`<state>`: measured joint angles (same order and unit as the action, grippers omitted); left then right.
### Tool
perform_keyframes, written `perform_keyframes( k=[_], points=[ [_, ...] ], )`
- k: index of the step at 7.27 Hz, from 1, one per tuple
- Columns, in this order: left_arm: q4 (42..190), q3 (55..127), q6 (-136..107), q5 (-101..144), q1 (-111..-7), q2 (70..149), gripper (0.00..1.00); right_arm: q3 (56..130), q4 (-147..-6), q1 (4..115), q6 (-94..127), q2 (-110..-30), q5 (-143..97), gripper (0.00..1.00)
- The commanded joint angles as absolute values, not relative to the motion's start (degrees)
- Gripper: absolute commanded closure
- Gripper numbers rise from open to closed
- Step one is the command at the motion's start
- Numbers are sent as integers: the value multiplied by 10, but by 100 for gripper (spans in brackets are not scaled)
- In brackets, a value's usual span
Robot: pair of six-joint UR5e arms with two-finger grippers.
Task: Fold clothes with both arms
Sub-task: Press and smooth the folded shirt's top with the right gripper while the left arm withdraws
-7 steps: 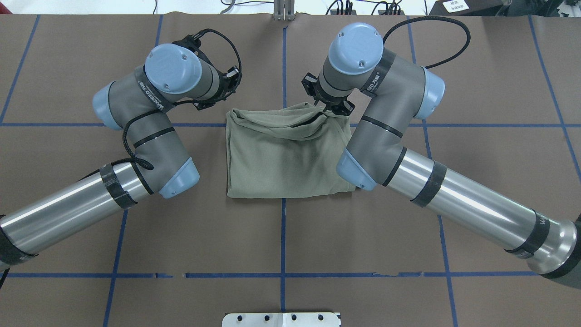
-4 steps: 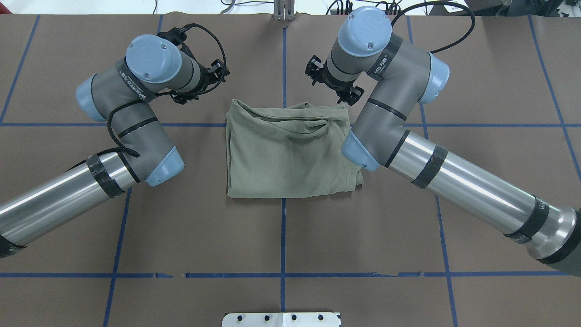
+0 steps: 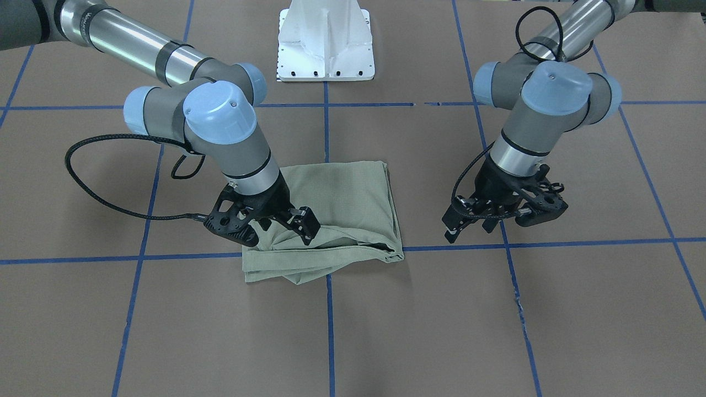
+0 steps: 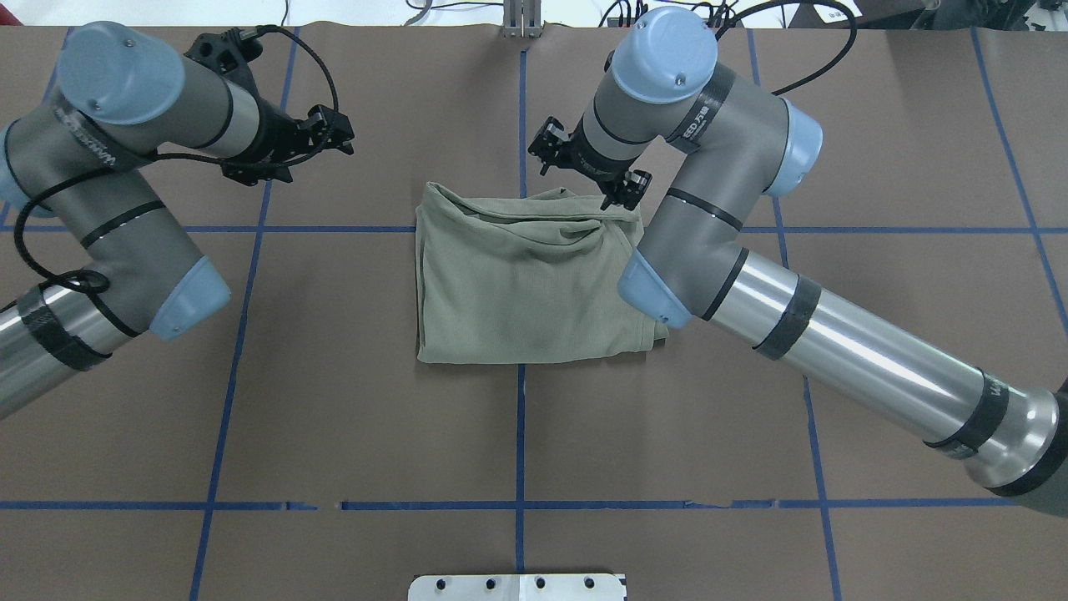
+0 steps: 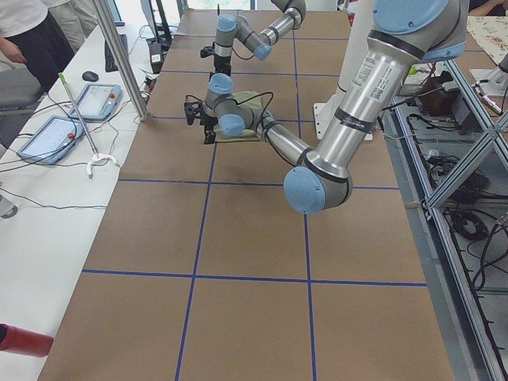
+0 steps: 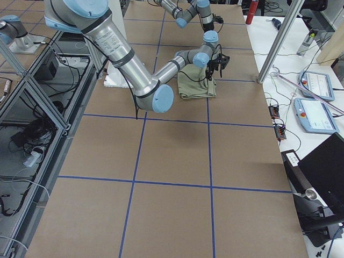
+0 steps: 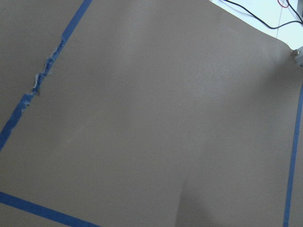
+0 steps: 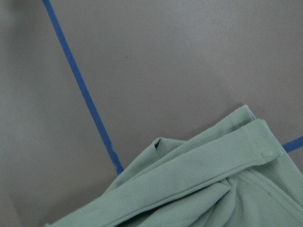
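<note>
Shirt (image 4: 526,284) lies folded mid worktop (image 4: 334,401), both jaws spread w/ nothing held, left gripper (image 4: 340,133) off left, right gripper (image 4: 588,167) over its far edge; fold looks near done, next prob. flatten that bumpy edge.

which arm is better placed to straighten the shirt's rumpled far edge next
Right, likely: the right gripper hangs open over the rumpled far edge of the shirt; the left gripper is off aside over bare table.
</note>
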<state>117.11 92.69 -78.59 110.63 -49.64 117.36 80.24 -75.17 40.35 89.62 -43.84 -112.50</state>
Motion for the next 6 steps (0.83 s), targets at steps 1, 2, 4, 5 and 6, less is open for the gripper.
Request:
perform_keyframes(
  k=[1,2,4,5,6],
  points=[
    [1168,951,-744,1130,-525,1150,0,806,-813,340,800,-433,-1087,0],
    [1167,956,-744,1140,-533,1147,0,802,-826,315,762,-432,-1065,0],
    [1166,955,-743,1141,-535,1147,0,772,-826,309,705,-418,-1054,0],
    [1166,955,-743,1141,-536,1146,0,743,-824,316,686,-397,-1045,0],
    [1167,956,-744,1141,-536,1144,0,701,-821,323,673,-369,-1044,0]
  ],
)
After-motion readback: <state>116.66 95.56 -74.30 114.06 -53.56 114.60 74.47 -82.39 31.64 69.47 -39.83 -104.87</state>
